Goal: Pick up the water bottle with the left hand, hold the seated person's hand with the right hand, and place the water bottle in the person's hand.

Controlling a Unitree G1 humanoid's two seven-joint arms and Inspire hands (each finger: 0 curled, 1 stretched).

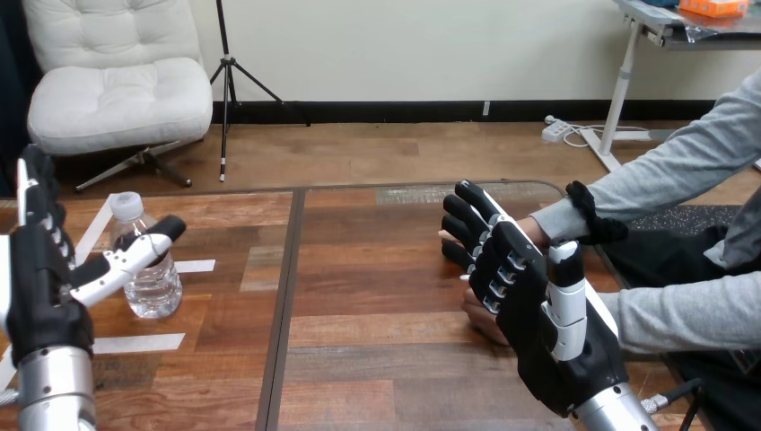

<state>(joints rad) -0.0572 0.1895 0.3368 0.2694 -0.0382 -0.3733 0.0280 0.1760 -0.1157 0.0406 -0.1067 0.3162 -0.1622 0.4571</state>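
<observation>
One water bottle (154, 285) stands upright at the table's (377, 296) 9 o'clock. At its 8 o'clock the left hand (40, 287) is open, its thumb straight across the bottle's front. At 3 o'clock the right hand (538, 314), fingers outstretched, partly covers the person's two hands: the upper hand (537, 232) and the lower hand (480, 316).

water bottle (153, 283): clear, white cap | table (386, 296): brown wood | tape strips (139, 343): white

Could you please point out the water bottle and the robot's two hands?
water bottle (156, 287), head view, lower clear body.
left hand (40, 292), head view, black palm.
right hand (525, 301), head view, back of hand.
</observation>
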